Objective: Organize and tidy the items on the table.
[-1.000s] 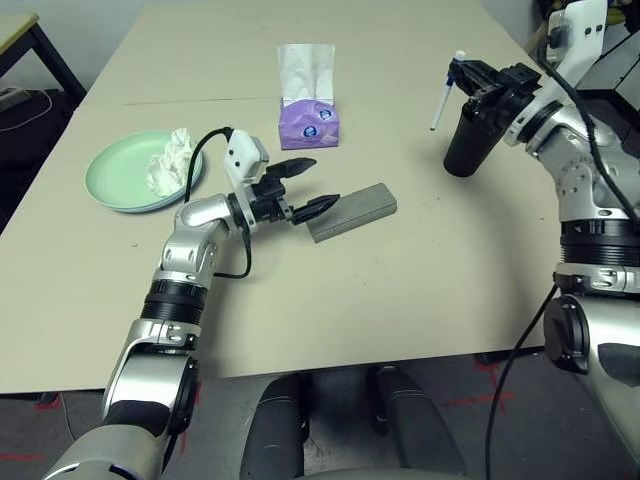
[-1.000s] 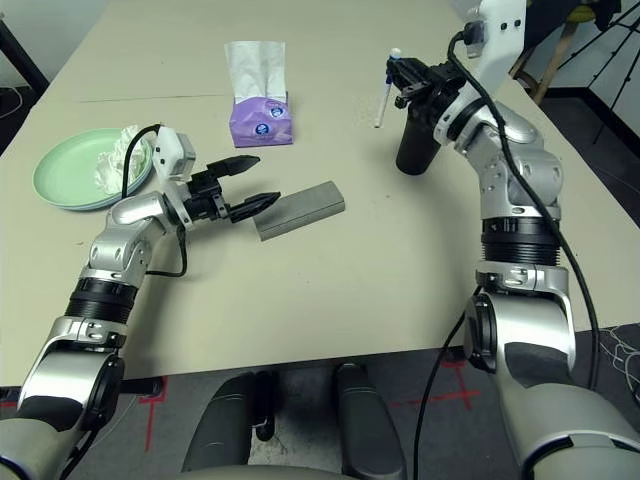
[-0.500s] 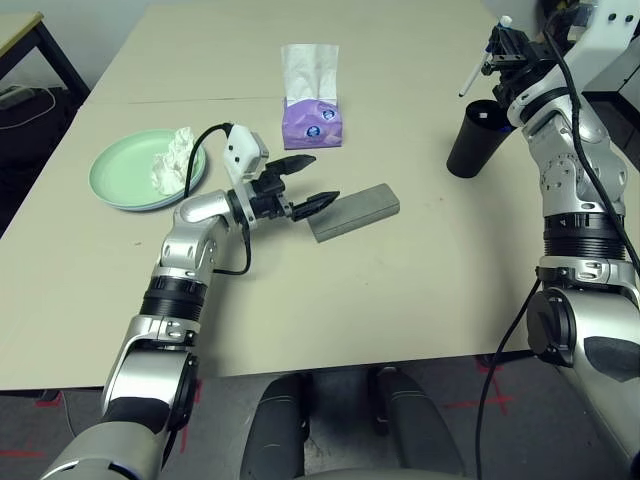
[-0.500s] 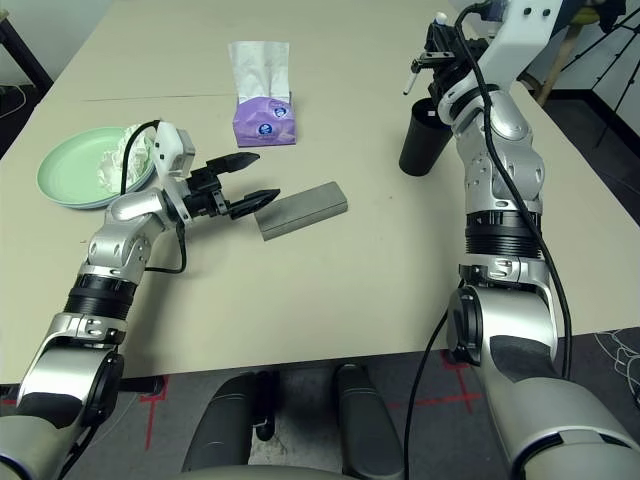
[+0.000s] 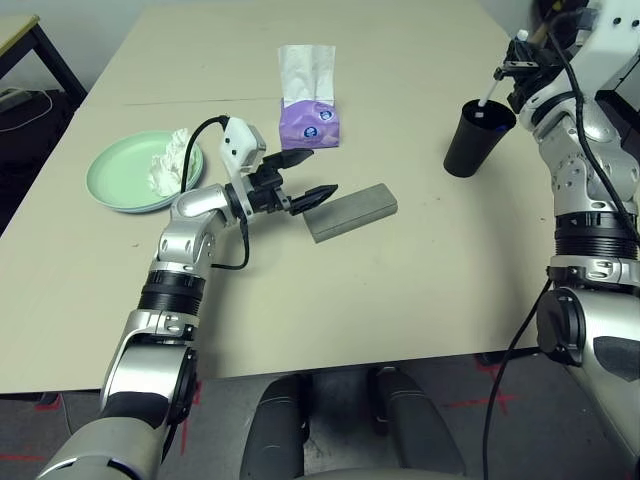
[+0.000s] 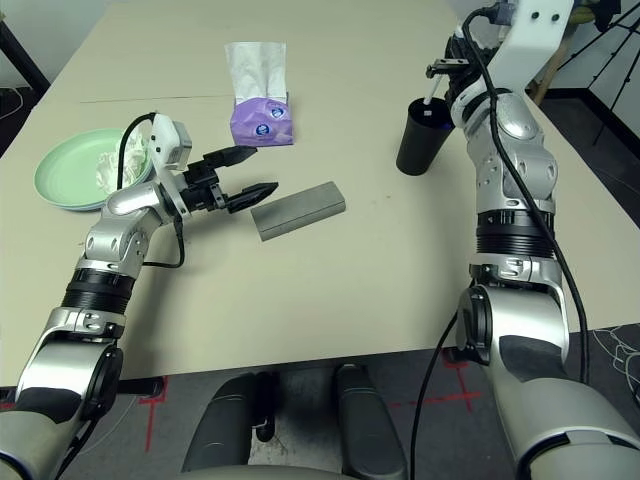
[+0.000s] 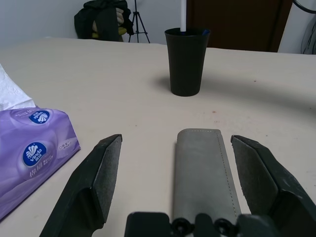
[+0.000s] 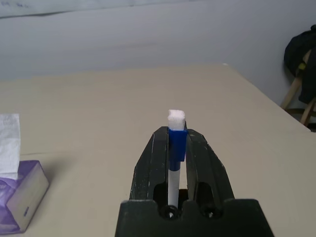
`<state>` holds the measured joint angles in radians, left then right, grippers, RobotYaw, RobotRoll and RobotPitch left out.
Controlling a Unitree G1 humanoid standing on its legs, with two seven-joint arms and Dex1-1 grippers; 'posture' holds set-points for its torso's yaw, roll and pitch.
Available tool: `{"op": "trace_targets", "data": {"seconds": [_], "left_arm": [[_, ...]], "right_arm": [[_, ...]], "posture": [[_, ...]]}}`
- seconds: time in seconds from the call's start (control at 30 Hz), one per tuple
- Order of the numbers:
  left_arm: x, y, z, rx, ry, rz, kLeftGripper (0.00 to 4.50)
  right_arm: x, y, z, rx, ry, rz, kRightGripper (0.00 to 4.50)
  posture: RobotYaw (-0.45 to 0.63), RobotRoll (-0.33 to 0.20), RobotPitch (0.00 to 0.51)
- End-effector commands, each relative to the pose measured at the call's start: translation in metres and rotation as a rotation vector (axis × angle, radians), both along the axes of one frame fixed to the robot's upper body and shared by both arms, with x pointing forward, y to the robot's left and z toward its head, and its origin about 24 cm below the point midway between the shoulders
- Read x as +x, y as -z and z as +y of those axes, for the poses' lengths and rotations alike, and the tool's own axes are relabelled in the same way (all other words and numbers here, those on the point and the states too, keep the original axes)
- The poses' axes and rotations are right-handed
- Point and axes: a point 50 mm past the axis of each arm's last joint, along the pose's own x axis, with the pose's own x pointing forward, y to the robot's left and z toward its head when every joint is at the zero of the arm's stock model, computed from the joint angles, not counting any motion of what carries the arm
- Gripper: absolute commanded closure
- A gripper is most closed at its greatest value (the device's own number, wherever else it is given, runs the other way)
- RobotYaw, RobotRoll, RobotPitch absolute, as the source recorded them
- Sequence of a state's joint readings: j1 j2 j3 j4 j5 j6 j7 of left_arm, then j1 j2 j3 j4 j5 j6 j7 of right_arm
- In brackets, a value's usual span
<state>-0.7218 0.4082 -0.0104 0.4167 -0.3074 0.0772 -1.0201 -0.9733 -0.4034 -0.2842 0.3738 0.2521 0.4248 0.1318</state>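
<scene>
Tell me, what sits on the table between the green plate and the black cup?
In the left eye view, the purple tissue box and the left gripper, open by the grey glasses case.

Silver jointed forearms with black bands and cables, white wrist housings, black-fingered left pincer (image 5: 308, 175).

Tabletop (image 5: 420, 260): matt beige. Glasses case (image 7: 206, 170): grey stitched fabric. Cup (image 7: 186, 61): matt black plastic. Tissue box (image 7: 29, 158): glossy purple wrap.

A purple tissue box (image 5: 310, 119) with a white tissue sticking up out of its top is sitting toward the far middle of the table (image 5: 400, 280), while a dark-legged side table (image 5: 25, 35) is standing beyond the far left corner.
</scene>
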Motion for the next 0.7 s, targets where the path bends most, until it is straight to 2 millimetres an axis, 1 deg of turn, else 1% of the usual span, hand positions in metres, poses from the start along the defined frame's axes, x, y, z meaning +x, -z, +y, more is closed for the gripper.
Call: {"op": "trace_targets", "data": {"seconds": [0.03, 0.27, 0.47, 0.63, 0.67, 0.7], "left_arm": [[0.0014, 0.0006, -0.0007, 0.012, -0.001, 0.004, 0.0], [0.0007, 0.0009, -0.0003, 0.015, -0.002, 0.004, 0.0], [0.0008, 0.0001, -0.0013, 0.014, -0.001, 0.0, 0.0], [0.0014, -0.0003, -0.0021, 0.015, 0.001, -0.006, 0.0], [0.0014, -0.0003, -0.0022, 0.016, 0.001, -0.007, 0.0], [0.0014, -0.0002, -0.0023, 0.016, 0.002, -0.008, 0.0]], "right_arm": [[-0.0023, -0.0016, -0.0027, -0.018, 0.012, 0.008, 4.18], [-0.0026, -0.002, -0.0032, -0.022, 0.017, 0.011, 4.18], [-0.0042, -0.0069, -0.003, -0.033, 0.018, 0.013, 4.18], [-0.0048, -0.0065, -0.0026, -0.021, 0.017, 0.031, 2.41], [-0.005, -0.0064, -0.0024, -0.02, 0.017, 0.031, 1.96], [-0.0051, -0.0061, -0.0023, -0.016, 0.016, 0.034, 1.63]], "posture": [[0.02, 0.0, 0.118], [0.02, 0.0, 0.117], [0.02, 0.0, 0.116], [0.01, 0.0, 0.116], [0.01, 0.0, 0.116], [0.01, 0.0, 0.117]]}}
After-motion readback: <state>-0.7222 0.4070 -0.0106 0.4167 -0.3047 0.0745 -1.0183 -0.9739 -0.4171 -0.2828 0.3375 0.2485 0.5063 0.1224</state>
